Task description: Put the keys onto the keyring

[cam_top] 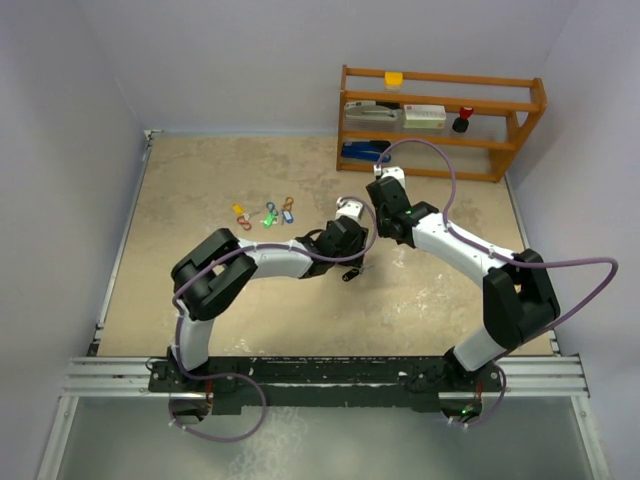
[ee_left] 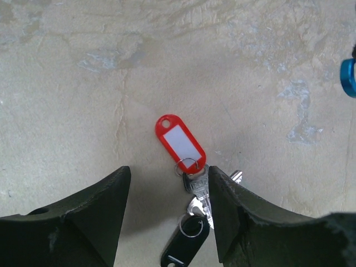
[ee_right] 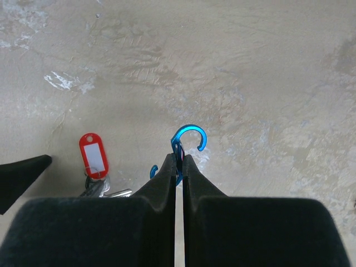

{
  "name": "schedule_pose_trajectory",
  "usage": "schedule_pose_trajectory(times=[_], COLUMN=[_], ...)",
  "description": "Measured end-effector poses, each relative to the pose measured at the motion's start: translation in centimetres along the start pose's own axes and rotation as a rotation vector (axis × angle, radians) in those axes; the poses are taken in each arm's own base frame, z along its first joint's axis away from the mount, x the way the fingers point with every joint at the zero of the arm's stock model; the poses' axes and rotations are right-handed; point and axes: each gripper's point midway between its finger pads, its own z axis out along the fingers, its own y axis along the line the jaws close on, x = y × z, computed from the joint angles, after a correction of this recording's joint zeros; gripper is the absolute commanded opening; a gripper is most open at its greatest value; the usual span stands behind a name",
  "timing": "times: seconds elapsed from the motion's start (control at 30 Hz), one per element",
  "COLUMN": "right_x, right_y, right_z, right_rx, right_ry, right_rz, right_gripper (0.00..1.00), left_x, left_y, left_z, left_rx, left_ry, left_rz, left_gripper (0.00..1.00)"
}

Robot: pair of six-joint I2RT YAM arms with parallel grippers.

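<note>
The left gripper [ee_left: 168, 192] is hovering with jaws spread wide over the red-tagged key [ee_left: 179, 139] and black fob [ee_left: 184, 245], both lying on the table [ee_left: 83, 83] between its fingers. The right gripper [ee_right: 177, 161] is pinching a blue clip [ee_right: 192, 133] tight just beside them, while the other tagged keys [cam_top: 265, 215] are lying well apart.

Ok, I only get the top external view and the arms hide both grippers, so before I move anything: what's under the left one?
Observer: A red-tagged key, bunched with silver keys and a black fob, lies on the table between the left gripper's open jaws.
Operator: And the other arm?
Observer: The right gripper is shut on a blue hooked clip; its curl pokes out past the fingertips.
Operator: Clip touching the keys?
Observer: No, the right wrist view shows bare table between them.
</note>
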Motion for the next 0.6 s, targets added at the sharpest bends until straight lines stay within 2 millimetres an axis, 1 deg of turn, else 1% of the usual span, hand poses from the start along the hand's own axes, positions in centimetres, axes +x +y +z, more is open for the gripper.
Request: schedule_pose_trajectory(times=[0.2,0.3,0.4,0.6], right_x=[0.0,0.1,0.1,0.1], right_y=[0.2,0.3,0.3,0.3], right_z=[0.0,0.0,0.0,0.0], right_rx=[-0.009,-0.018,-0.019,-0.018], right_ry=[0.002,0.005,0.005,0.005], right_rz=[0.000,0.000,0.000,0.001], right_gripper=[0.00,0.00,0.00,0.00], left_x=[0.5,0.6,0.4,0.1], left_y=[-1.4,-1.8,-2.0,-1.8], left_z=[0.0,0.1,0.3,0.8], left_rx=[0.018,0.021,0.023,0.001], left_ry=[-0.003,-0.010,-0.022,-0.046], left_rz=[0.018,0.021,0.021,0.021], left_gripper=[0.53,0.51,0.49,0.44])
